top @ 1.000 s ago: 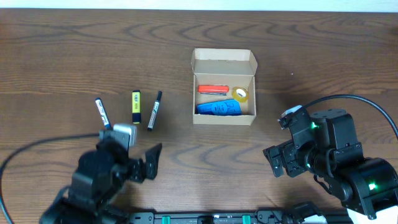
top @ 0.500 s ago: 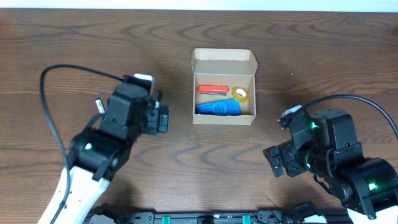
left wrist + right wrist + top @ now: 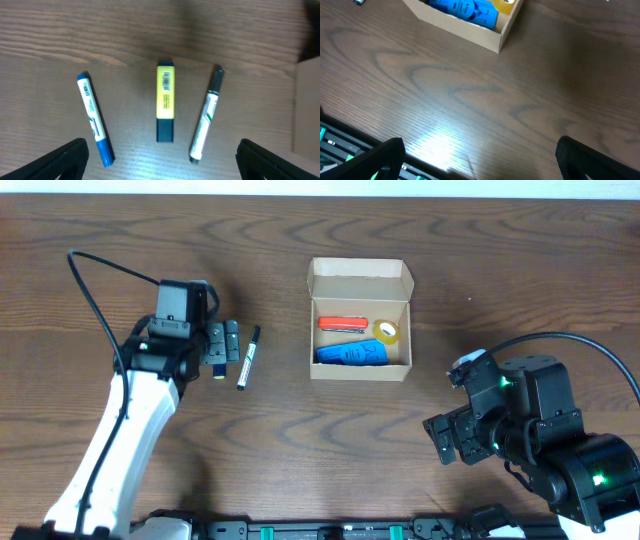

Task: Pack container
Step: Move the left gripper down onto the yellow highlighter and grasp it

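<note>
Overhead: the small tan cardboard box container [image 3: 360, 278] sits open mid-tabletop [image 3: 500, 260], partly filled. The left end effector [image 3: 222, 343] hovers over the pens, well apart from it

Left wrist: jaws spread wide and empty, framing a blue pen [image 3: 95, 120], a yellow highlighter [image 3: 165, 102] and a white marker [image 3: 204, 125]. Closing risks knocking the neighbours

Right wrist: the right end effector [image 3: 480, 150] is spread, empty, near the container's corner

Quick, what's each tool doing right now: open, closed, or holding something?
Left tool: open, holding nothing, above the yellow highlighter.
Right tool: open, holding nothing.
</note>
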